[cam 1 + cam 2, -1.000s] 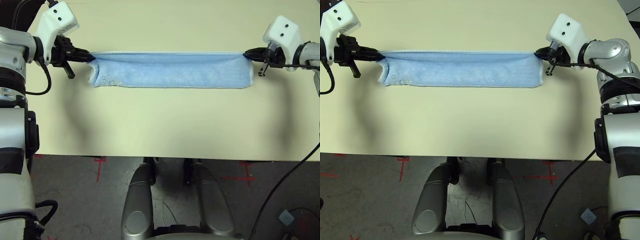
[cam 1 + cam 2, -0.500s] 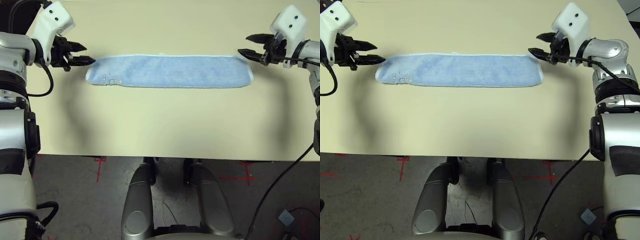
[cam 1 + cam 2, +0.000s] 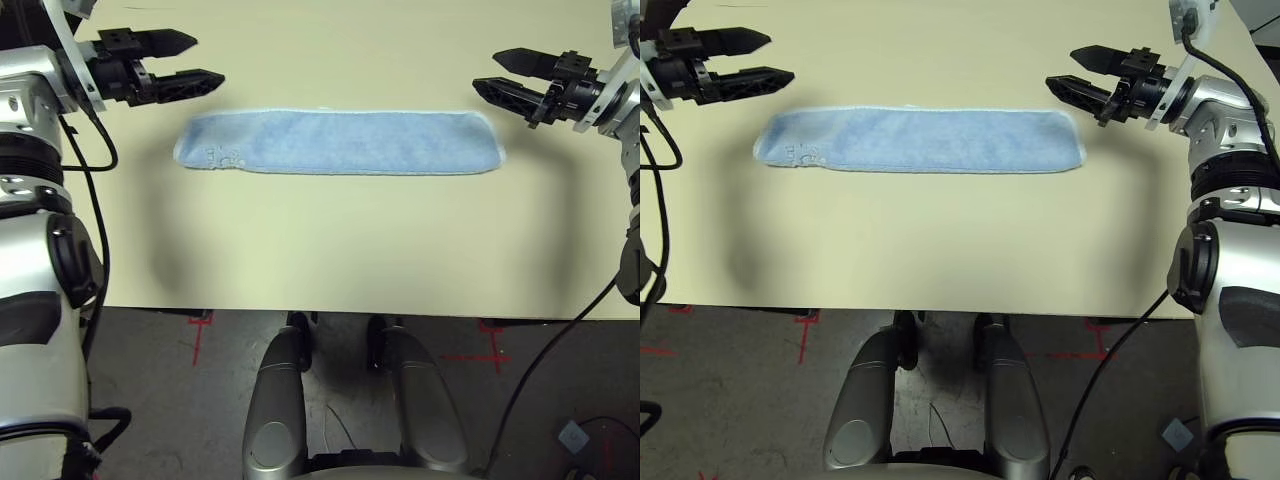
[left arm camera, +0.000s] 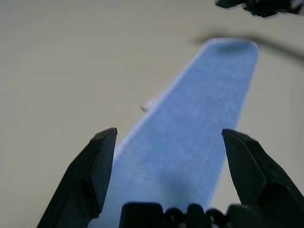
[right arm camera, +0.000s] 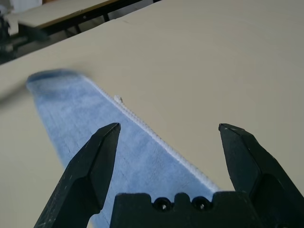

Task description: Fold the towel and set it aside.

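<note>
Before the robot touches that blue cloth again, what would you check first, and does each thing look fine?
1. Light blue terry towel lies flat on the table as one long folded strip: ok.
2. Left tool is open and clear of the towel's end: ok.
3. Right tool is open and clear of the other end: ok.
4. Both tools hover near the strip's two short ends, facing each other: ok.
5. Beige table in front of the towel is bare, leaving room for another fold: ok.
6. Whether the folded layers line up evenly underneath: cannot tell.
</note>
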Robot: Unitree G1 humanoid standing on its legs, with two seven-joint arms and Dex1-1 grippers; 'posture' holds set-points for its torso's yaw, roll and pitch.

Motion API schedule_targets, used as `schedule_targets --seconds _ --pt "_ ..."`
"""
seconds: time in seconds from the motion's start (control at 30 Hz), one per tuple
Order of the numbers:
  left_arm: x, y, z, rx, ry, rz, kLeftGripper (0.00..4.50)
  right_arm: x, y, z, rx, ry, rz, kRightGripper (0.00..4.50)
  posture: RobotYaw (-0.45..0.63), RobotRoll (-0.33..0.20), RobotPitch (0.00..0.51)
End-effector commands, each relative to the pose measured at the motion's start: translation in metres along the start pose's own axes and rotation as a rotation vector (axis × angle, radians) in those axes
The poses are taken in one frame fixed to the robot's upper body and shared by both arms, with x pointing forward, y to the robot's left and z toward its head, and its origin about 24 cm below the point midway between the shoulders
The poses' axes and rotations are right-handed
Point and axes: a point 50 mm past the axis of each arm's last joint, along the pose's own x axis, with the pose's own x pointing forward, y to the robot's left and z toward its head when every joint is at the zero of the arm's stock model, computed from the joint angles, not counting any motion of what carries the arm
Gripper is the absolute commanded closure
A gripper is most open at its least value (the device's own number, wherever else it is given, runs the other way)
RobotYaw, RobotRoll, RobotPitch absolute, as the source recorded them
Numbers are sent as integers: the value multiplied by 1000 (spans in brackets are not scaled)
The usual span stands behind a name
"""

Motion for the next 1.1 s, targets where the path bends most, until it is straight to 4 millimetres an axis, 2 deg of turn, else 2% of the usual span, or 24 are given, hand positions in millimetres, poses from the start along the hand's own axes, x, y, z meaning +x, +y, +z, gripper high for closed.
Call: schedule_targets --seconds 0.03,0.17,0.33,0.47,0.73,0.83,1.1 --pt "0 -4 2 84 -39 -10 17 0 0 -3 100 -66 -47 12 -22 0 353" --pt "1 -10 -15 111 -11 -31 17 -2 3 -6 238 -128 -62 12 -34 0 358" --pt "0 -16 -28 119 22 -79 17 -20 7 -2 395 -130 -37 12 -48 0 363" --pt "1 -18 -30 130 32 -114 17 -44 15 -8 561 -46 -72 12 -63 0 364" --pt "2 -18 -29 140 32 -118 17 -77 35 -13 747 -49 -164 12 -72 0 369" --pt "5 -18 -27 139 28 -122 17 -91 45 -27 810 -15 -237 12 -86 0 371" --pt "11 -19 -24 139 17 -138 17 -89 59 -51 907 73 -289 12 -78 0 372"
